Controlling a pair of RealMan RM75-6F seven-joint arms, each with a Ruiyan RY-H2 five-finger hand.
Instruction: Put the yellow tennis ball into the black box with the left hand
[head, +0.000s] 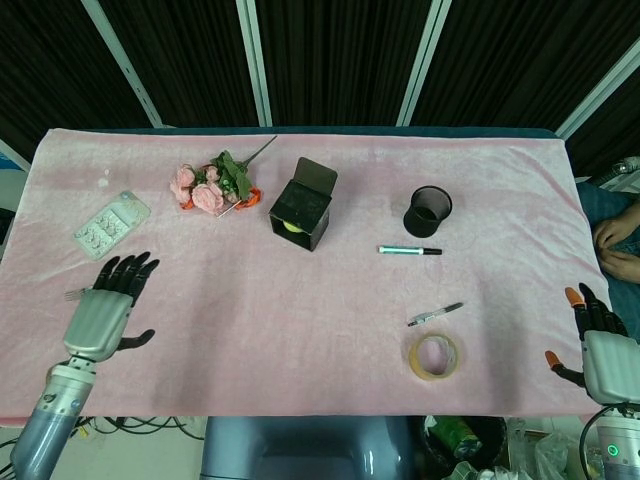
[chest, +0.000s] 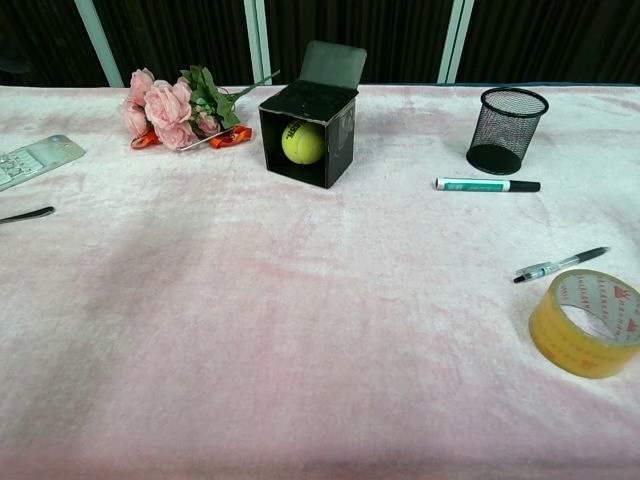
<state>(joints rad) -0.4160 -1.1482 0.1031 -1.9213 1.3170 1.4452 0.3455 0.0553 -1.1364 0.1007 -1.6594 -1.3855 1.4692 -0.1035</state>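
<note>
Our left hand (head: 103, 313) hangs over the table's near left edge, fingers spread and holding nothing, with the fork (head: 78, 293) partly hidden beneath it; our right hand (head: 598, 345) is likewise spread and empty at the far right. The yellow tennis ball (chest: 303, 142) sits inside the black box (chest: 312, 128), which lies on its side with its mouth facing us and its lid (chest: 334, 65) raised behind. Pink flowers (chest: 172, 104) lie to its left, a mesh cup (chest: 506, 130) and marker (chest: 487, 185) to its right.

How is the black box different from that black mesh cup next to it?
The black box is square with solid walls, lies with its opening facing the front, and holds the yellow tennis ball. The mesh cup is round, see-through netting, stands upright and looks empty. Both are black and sit on the pink cloth.
</note>
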